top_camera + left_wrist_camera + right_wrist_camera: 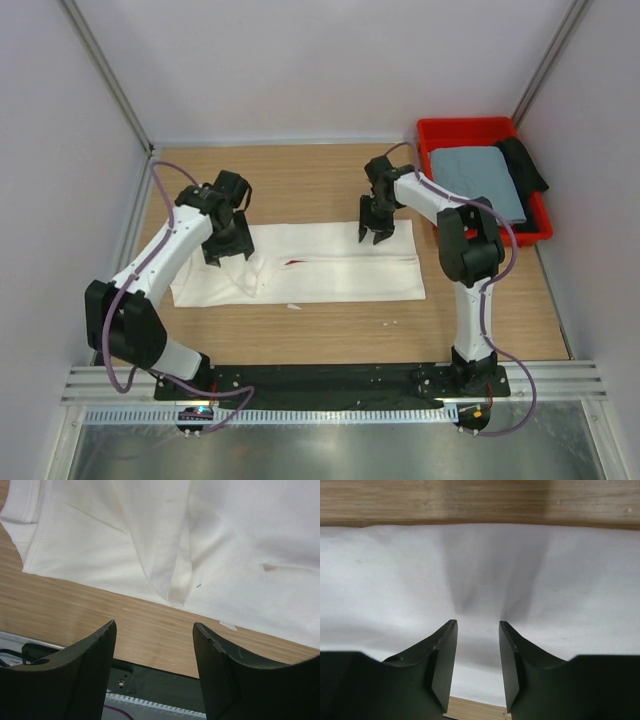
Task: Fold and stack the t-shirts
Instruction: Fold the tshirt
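The white t-shirt (pixel 320 263) lies folded into a long band across the middle of the table, with a sliver of its red print (pixel 298 262) showing at a fold. It fills the upper part of the left wrist view (pixel 225 545) and most of the right wrist view (pixel 380 580). My left gripper (pixel 228 257) is open and empty well above the shirt's left part. My right gripper (pixel 375 236) is open and empty over the shirt's upper right edge. The grey-blue t-shirt (pixel 478 176) lies folded in the red bin (pixel 465 130).
The red bin stands at the back right with a black item (pixel 525 165) along its right side. Small white scraps (pixel 293 306) lie on the wood in front of the shirt. A black base rail (pixel 330 378) runs along the near edge.
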Available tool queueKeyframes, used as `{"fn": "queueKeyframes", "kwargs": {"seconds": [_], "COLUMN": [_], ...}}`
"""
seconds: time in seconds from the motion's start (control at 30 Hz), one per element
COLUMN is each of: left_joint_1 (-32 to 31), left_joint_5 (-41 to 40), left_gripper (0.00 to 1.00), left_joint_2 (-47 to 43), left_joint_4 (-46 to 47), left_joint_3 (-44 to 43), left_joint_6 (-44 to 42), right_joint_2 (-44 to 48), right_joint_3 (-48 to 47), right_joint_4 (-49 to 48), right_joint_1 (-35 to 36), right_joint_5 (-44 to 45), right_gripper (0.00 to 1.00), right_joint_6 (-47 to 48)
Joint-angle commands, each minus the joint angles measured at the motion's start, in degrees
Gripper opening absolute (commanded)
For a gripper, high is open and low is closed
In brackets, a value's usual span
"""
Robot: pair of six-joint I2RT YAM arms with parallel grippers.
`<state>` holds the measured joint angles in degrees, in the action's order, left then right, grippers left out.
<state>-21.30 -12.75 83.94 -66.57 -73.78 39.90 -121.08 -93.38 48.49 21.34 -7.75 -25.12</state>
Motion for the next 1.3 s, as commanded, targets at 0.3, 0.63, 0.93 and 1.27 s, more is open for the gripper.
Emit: {"fn": "queueKeyframes", "kwargs": {"seconds": [0.3, 0.63, 0.93, 1.27], "left_joint_1": [12.4, 14.7, 14.7, 13.6], "left_joint_5": [3.4, 2.0, 0.9, 5.4], "left_gripper": [0.57, 0.61, 0.63, 0.67], "left_joint_2": [10.6, 14.3, 23.7, 22.3], "left_joint_4": [4.3, 4.3, 5.7, 13.0], "left_joint_3": [-12.0, -11.0, -14.9, -14.5], "left_joint_6": [-6.0, -9.4, -11.3, -15.9], "right_joint_2": [8.0, 10.3, 6.6, 3.8], "right_joint_3": [8.6, 11.0, -1.1, -0.4], "right_joint_4": [-2.4, -5.0, -11.9, -15.3], "right_joint_1": [1.4, 2.1, 8.1, 16.3], "right_joint_5": [-4.5, -2.5, -13.0, -17.0], "right_gripper": [0.14, 0.29, 0.59, 0.61], "right_joint_6": [-0.6, 0.1, -0.9, -3.6]}}
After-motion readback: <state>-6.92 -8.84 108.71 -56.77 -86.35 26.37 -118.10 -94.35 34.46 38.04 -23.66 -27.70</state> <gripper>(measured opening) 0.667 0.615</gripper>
